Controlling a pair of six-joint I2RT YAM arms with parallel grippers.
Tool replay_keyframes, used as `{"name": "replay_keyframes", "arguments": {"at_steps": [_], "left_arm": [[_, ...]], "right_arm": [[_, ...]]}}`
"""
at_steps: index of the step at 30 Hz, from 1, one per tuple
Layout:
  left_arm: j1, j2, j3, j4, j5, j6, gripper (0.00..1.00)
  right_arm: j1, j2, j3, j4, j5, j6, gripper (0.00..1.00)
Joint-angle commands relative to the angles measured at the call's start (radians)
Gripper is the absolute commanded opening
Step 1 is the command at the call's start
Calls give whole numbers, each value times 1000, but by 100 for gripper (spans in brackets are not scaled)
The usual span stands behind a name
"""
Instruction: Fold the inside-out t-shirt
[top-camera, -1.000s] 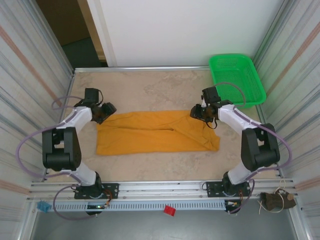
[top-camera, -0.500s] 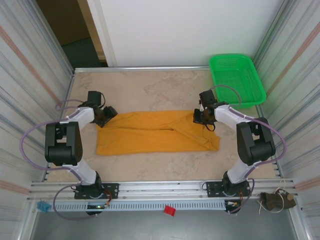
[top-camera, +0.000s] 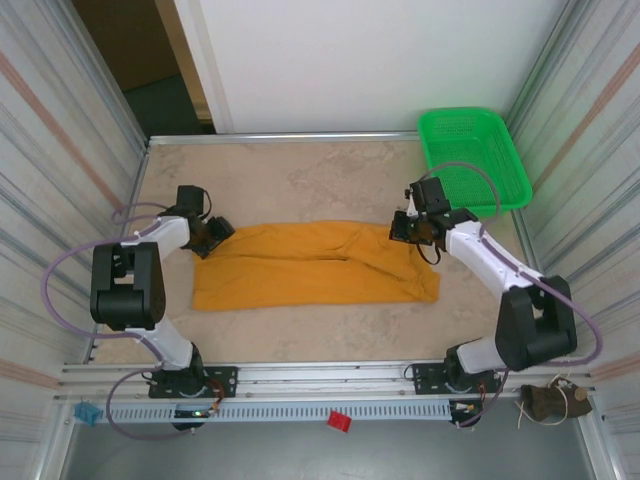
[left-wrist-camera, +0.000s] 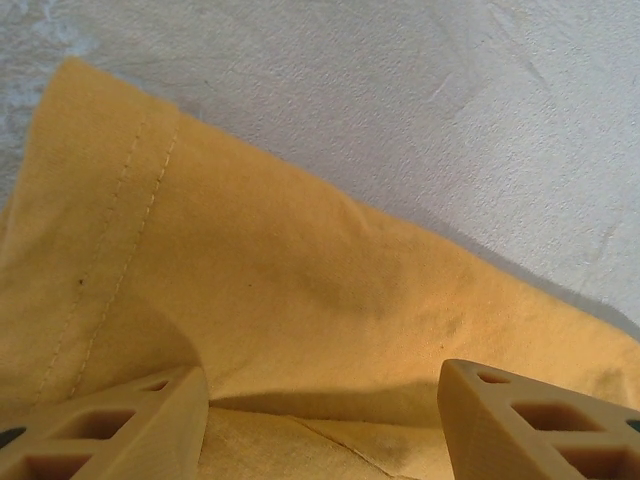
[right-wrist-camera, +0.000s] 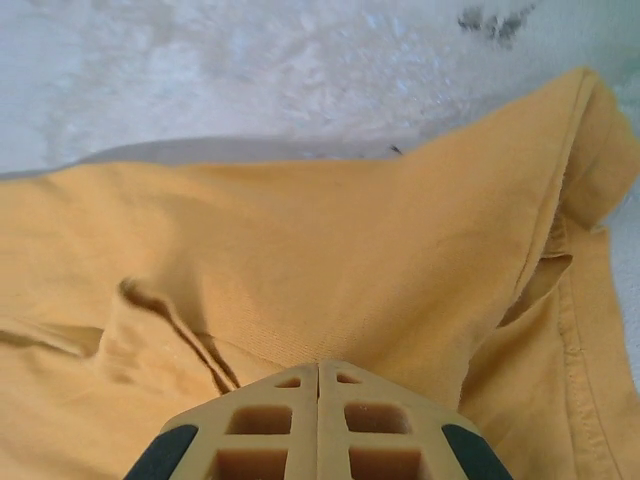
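Left hand: arm bent low over the counter, jaws standing apart above a stitched hem corner of the inside-out t-shirt, gripping nothing. Right hand: arm reaching forward, fingers pressed together at the cloth's opposite far corner, seemingly pinching a fold. The shirt lies as a long flat band between both hands. Green basket: beyond the right hand, apart from it.

Mustard t-shirt folded into flat band, mid-table; print apparently hidden.
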Motion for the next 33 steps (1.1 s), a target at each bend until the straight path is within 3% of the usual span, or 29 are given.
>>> {"name": "replay_keyframes", "arguments": {"at_steps": [1, 4, 5, 6, 7, 17, 20, 26, 33], "left_arm": [[2, 2, -10, -1, -12, -11, 62], [1, 4, -9, 2, -13, -11, 62], [1, 4, -8, 2, -12, -11, 62], [1, 6, -8, 4, -11, -11, 62], [2, 6, -8, 4, -10, -11, 62], [3, -10, 3, -5, -4, -11, 62], [2, -10, -2, 2, -3, -12, 62], [1, 6, 10, -7, 3, -7, 62], [2, 17, 22, -11, 7, -2, 62]], "right_arm": [[25, -69, -42, -57, -1, 47, 0], [65, -103, -95, -79, 19, 68, 0], [72, -106, -112, -83, 22, 75, 7], [79, -112, -133, -84, 24, 81, 24], [84, -117, -151, -82, 35, 90, 34], [89, -87, -82, -103, 60, 97, 36], [45, -21, -40, -89, 137, 136, 51], [-92, 225, 64, -78, 138, 173, 48], [-118, 276, 24, 4, 90, 147, 42]]}}
